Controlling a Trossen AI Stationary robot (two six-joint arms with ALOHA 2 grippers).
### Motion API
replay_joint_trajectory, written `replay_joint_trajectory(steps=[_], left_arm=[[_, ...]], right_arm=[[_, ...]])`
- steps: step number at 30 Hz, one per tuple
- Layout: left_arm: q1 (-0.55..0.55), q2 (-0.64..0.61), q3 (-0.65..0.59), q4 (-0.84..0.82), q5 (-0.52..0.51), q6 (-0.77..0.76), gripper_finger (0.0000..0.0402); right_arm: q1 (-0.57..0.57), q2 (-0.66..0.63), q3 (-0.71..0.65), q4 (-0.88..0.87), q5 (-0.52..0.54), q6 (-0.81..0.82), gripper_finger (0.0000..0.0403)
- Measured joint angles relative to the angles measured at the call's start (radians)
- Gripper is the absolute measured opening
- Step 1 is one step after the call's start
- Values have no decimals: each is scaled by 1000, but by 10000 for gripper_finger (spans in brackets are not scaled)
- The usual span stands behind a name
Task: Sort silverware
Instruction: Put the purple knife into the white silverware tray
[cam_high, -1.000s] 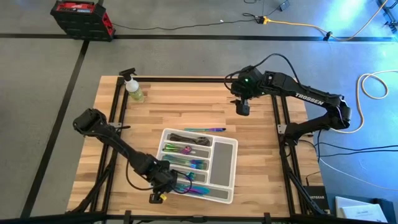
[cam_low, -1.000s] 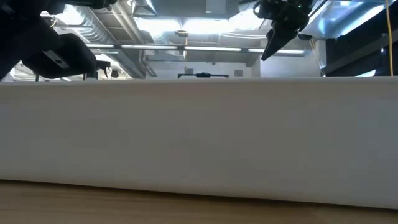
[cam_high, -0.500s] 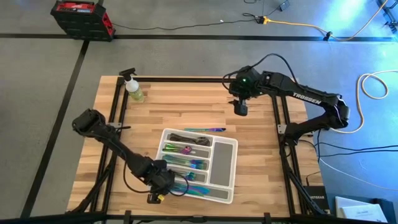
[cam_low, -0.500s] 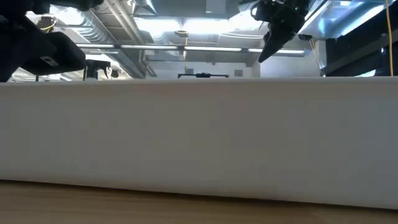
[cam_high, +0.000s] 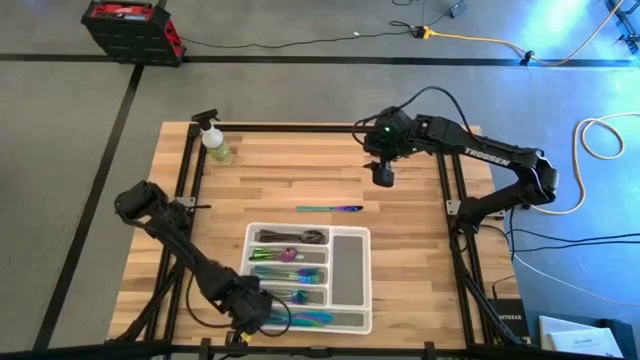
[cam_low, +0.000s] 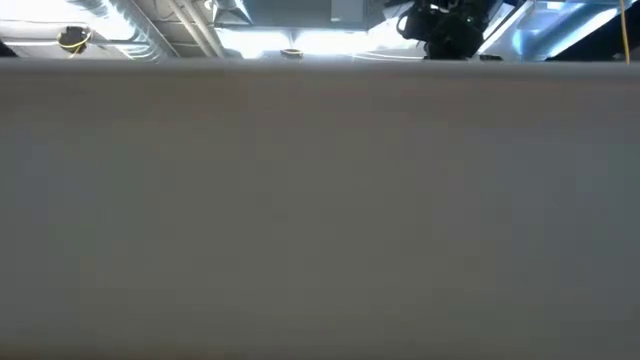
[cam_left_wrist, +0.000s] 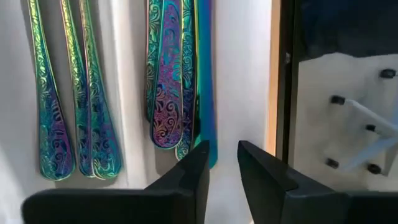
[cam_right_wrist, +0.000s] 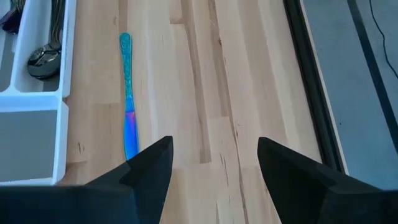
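Wooden table (cam_high: 400, 270): 1 loose knife (cam_high: 329, 209)

Iridescent rainbow silverware (cam_high: 288, 272) lies sorted lengthwise in the narrow compartments of a white tray (cam_high: 350, 282) near the wooden table's front edge. Dark spoons (cam_high: 290, 237) fill the rearmost slot. One iridescent knife (cam_high: 330, 209) lies flat on the bare table just behind the tray, parallel to its rear edge.

My two arms are dark, jointed tubes; the right arm (cam_high: 480, 160) carries white TROSSEN lettering, a small green light near its wrist and a looping black cable, while my left arm (cam_high: 190, 258) shows a yellow tag
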Motion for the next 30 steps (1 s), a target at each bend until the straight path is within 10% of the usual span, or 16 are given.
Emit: replay_joint_trajectory(steps=[18,30], left_arm=[[9,-144,1,173,68,-43,60],[66,-517,1,-339,-818,6,60]], right_arm=[[-2,77,-195,398,-362,-18,207],[-8,77,-486,670,-492,213,103]])
